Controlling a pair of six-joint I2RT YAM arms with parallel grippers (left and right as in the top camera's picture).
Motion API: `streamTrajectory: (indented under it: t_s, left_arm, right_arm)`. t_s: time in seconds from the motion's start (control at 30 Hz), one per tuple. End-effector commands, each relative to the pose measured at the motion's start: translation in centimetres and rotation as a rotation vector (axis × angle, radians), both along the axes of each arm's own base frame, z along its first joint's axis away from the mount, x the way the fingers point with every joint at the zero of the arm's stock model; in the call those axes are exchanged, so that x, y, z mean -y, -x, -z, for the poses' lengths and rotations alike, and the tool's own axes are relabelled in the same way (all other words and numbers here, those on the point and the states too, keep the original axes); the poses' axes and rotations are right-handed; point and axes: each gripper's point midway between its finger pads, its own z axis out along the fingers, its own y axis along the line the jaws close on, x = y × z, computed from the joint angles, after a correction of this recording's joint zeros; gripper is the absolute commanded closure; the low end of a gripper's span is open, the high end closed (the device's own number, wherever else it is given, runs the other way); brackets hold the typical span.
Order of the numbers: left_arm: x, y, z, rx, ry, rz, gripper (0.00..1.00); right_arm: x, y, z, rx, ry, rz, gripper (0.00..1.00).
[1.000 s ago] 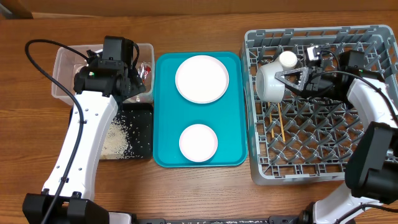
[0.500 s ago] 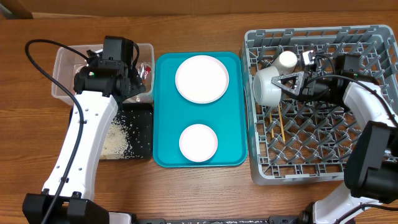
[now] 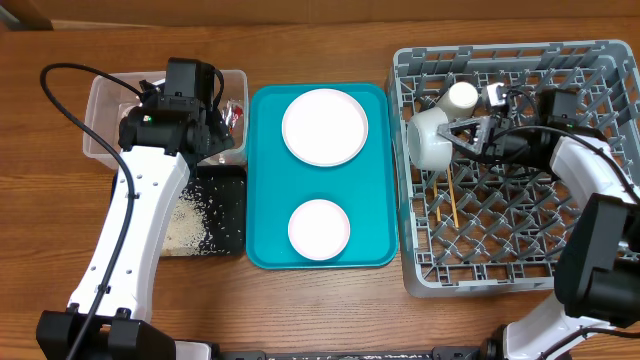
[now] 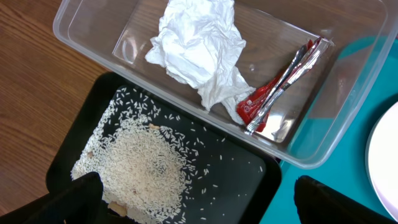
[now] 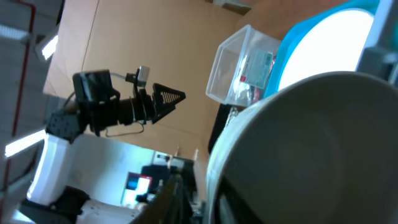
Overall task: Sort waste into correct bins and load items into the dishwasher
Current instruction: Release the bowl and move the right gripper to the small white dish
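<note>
Reaching leftward across the far rows of the grey dish rack (image 3: pixel 500 270), the right arm rises from its base at the near right. It bends at the elbow over the rack's right side and lays its forearm almost level. The right gripper (image 3: pixel 455 137) meets the rim of a white bowl (image 3: pixel 428 140) that stands tipped among the pegs in the rack's far-left corner. The fingers sit at the rim, but I cannot tell whether they pinch it or stand just clear. In the right wrist view the bowl's pale curved wall fills the lower right of the frame. A small white cup (image 3: pixel 461 97) sits just beside the bowl on its far side. The wooden chopsticks (image 3: pixel 449 197) lie on the lattice nearer the front.

The left arm stretches from its near-left base away over the table (image 3: pixel 330 310). Its white link passes above the black tray (image 4: pixel 242 180), and the wrist points down at the clear tub (image 4: pixel 348 124). The left gripper (image 4: pixel 199 208) hangs spread wide and empty above the rice grains (image 4: pixel 140 168) heaped in that tray. In the tub lie the crumpled tissue (image 4: pixel 196 50) and the red wrapper (image 4: pixel 273 93), touching. On the teal tray (image 3: pixel 265 180) between tub and rack rest the round plate (image 3: pixel 324 127), far, and a second white bowl (image 3: pixel 319 228), near.
</note>
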Motion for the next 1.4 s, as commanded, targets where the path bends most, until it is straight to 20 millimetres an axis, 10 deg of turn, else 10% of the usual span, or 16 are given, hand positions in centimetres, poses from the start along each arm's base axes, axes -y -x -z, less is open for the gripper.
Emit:
streamTrajectory:
  t_s: [0.0, 0.37, 0.8, 1.07, 1.37]
  left_arm:
    - [0.2, -0.2, -0.6, 0.012, -0.005, 0.015, 0.0]
    - [0.2, -0.2, -0.6, 0.012, -0.005, 0.015, 0.0]
    - [0.2, -0.2, -0.6, 0.013, -0.005, 0.015, 0.0]
    - [0.2, -0.2, -0.6, 0.012, -0.005, 0.015, 0.0]
    - [0.2, -0.2, -0.6, 0.012, -0.005, 0.015, 0.0]
  right_arm:
    - [1.5, -0.2, 0.1, -0.005, -0.01, 0.039, 0.71]
    - [8.4, -1.4, -0.1, -0.062, -0.032, 0.216, 0.41]
    - [10.2, -1.4, -0.2, -0.188, 0.231, 0.378, 0.55]
    - [3.5, 1.3, -5.2, 0.006, 0.621, 0.382, 0.55]
    - [-10.9, 8.8, -4.3, 0.174, 0.828, 0.024, 0.54]
